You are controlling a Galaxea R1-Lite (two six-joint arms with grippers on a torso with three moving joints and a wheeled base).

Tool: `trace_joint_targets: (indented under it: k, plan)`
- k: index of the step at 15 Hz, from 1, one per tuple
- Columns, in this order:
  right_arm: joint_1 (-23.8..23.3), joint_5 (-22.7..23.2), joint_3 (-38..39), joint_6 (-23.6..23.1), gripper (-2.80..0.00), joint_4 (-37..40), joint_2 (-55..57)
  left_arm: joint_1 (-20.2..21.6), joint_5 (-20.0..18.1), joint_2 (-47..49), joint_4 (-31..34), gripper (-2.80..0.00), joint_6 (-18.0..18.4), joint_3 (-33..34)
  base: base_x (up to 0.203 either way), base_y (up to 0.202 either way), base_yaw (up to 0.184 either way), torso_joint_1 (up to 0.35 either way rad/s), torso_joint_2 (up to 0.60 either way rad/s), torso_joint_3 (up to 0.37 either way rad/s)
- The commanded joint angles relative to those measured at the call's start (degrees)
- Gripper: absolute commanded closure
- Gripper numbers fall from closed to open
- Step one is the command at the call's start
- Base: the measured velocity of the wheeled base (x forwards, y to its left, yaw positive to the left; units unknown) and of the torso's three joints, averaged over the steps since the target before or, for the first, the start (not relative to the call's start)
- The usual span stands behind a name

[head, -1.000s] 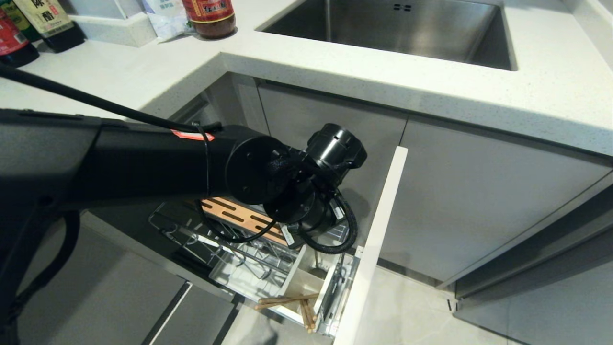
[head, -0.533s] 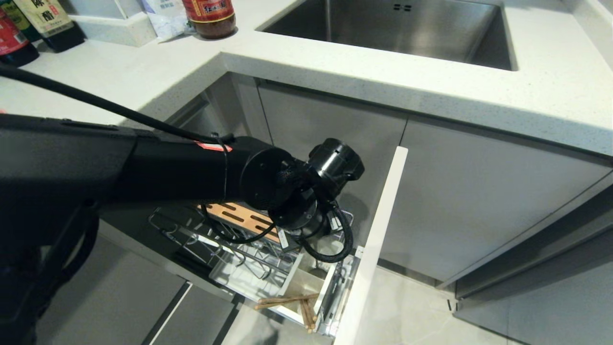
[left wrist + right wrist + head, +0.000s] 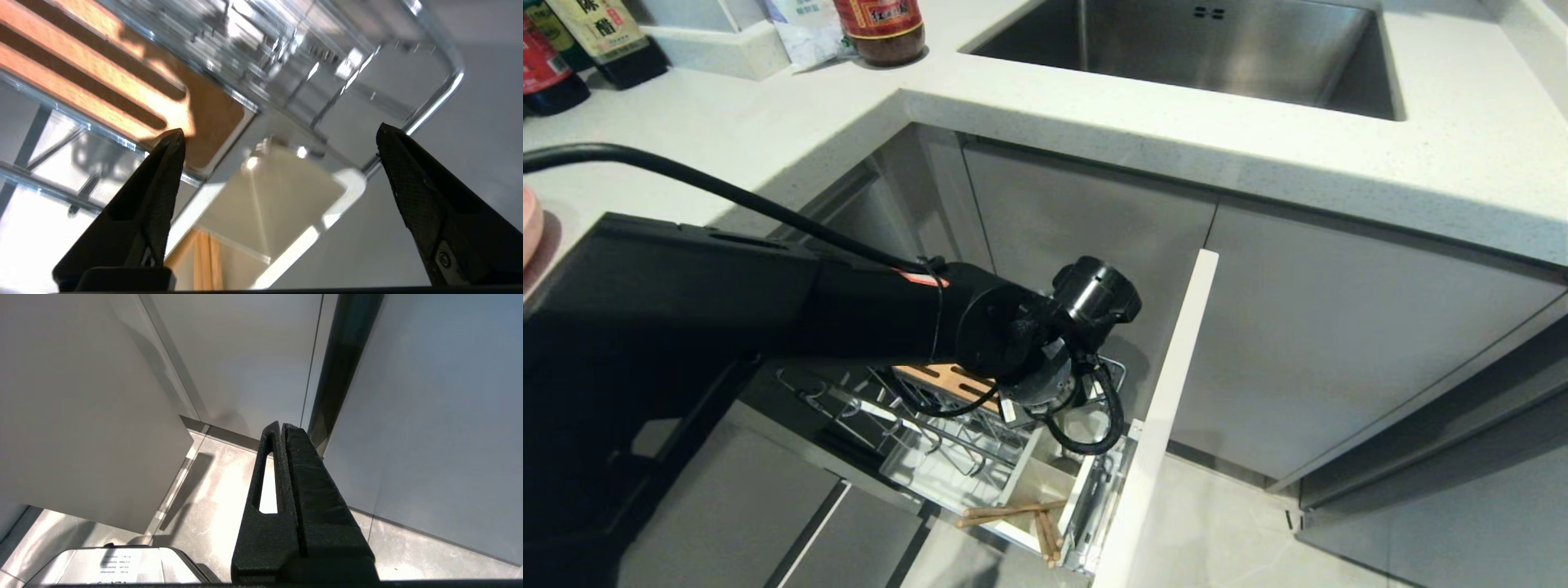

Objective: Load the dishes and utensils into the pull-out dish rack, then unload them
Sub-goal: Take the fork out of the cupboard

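Note:
The pull-out dish rack (image 3: 947, 457) stands drawn out under the counter, with its white panel front (image 3: 1168, 408) to the right. The wooden chopsticks (image 3: 1013, 514) lie slanted in the white utensil cup (image 3: 1045, 478). In the left wrist view they show as chopsticks (image 3: 202, 261) inside the cup (image 3: 347, 183), next to the slotted wooden strip (image 3: 102, 81). My left gripper (image 3: 280, 131) hangs open just above the cup, with nothing between its fingers. The wrist (image 3: 1045, 367) hides it in the head view. A pink plate edge (image 3: 527, 233) shows on the counter at far left. My right gripper (image 3: 282, 426) is shut and parked over the floor.
The white counter (image 3: 1094, 122) holds a steel sink (image 3: 1201, 49) at the back and bottles (image 3: 882, 28) at the back left. Grey cabinet fronts (image 3: 1339, 343) stand to the right of the open rack. A tiled floor (image 3: 1225, 531) lies below.
My left arm has sunk lower toward the rack's front end, uncovering more of the counter and the plate's edge. The chopsticks lie in the cup as before.

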Motion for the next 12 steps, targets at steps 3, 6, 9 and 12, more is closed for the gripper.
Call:
trace_joint_targets:
  k: [3, 6, 9, 12]
  plan:
    - [0.0, 0.0, 0.0, 0.0, 0.00, 0.0, 0.0, 0.1, 1.8, 0.5, -2.5, -2.80, -0.2, 1.2, 0.000, 0.000, 0.000, 0.000, 0.00, 0.000]
    - [0.0, 0.0, 0.0, 0.0, 0.00, 0.0, 0.0, 0.0, 3.0, 0.8, -3.3, -2.80, -0.2, 1.2, 0.000, 0.000, 0.000, 0.000, 0.00, 0.000]
    - [0.0, 0.0, 0.0, 0.0, 0.00, 0.0, 0.0, 0.1, 4.5, 1.2, -4.6, -2.80, -0.2, 1.3, 0.000, 0.000, 0.000, 0.000, 0.00, 0.000]
    - [0.0, 0.0, 0.0, 0.1, 0.00, 0.0, 0.0, 0.0, 5.6, 1.5, -5.2, -2.80, -0.3, 1.5, 0.000, 0.000, 0.000, 0.000, 0.00, 0.000]
